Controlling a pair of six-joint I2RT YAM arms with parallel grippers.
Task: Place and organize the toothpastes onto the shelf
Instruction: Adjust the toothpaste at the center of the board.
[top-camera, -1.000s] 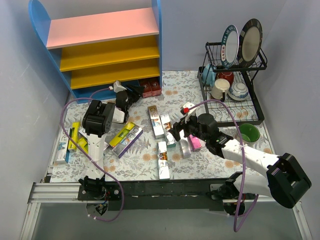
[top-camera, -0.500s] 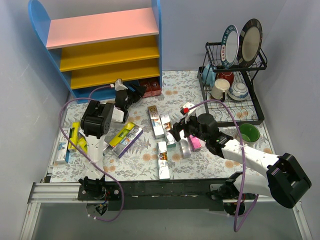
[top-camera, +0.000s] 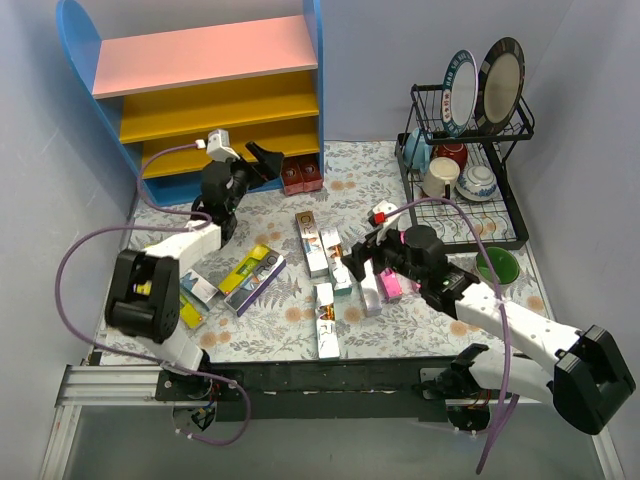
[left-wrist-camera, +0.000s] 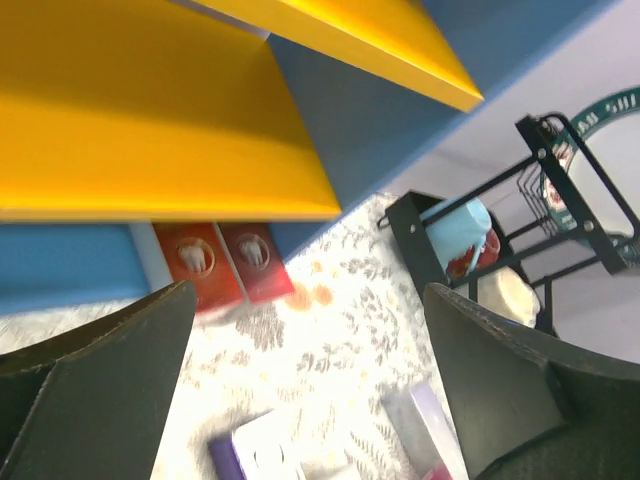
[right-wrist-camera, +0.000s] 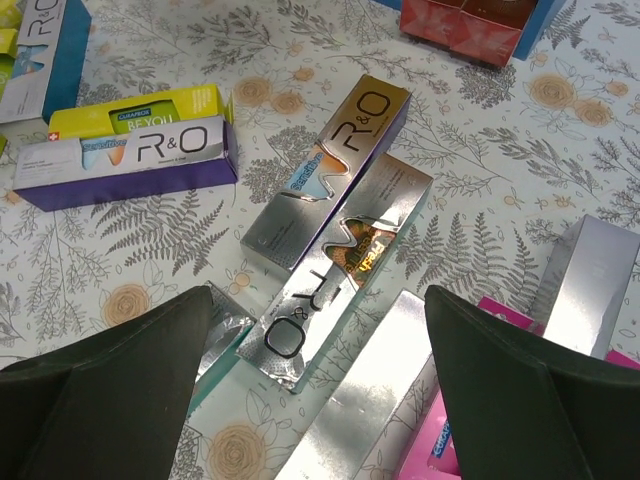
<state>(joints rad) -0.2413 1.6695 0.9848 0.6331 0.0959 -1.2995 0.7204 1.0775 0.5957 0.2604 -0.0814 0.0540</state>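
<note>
- Nearest the arm bases, a silver toothpaste box (top-camera: 327, 332) is lying lengthwise on the flowered worktop (top-camera: 280, 335).
- Just beyond it, the right fingers (top-camera: 352, 266) are hovering well above the middle of the worktop. They are spread wide and gripping nothing.
- Under them, two silver boxes (right-wrist-camera: 335, 235) are lying side by side and touching, one with a purple edge. A pink box (top-camera: 390, 287) is lying just to the right of the cluster.
- To the left, the yellow and purple boxes (top-camera: 252, 275) are resting flat together at a slant.
- Farther back, the left fingers (top-camera: 266, 158) are gaping fully open with nothing between them. They are hanging in front of the shelf's lower right corner.
- Just beside them, two dark red boxes (top-camera: 301, 176) are sitting in the shelf's bottom compartment, below the lowest yellow board, with their ends facing out.
- The shelf (top-camera: 200, 52) is standing at the back left, and the black dish rack (top-camera: 505, 215) at the back right.
</note>
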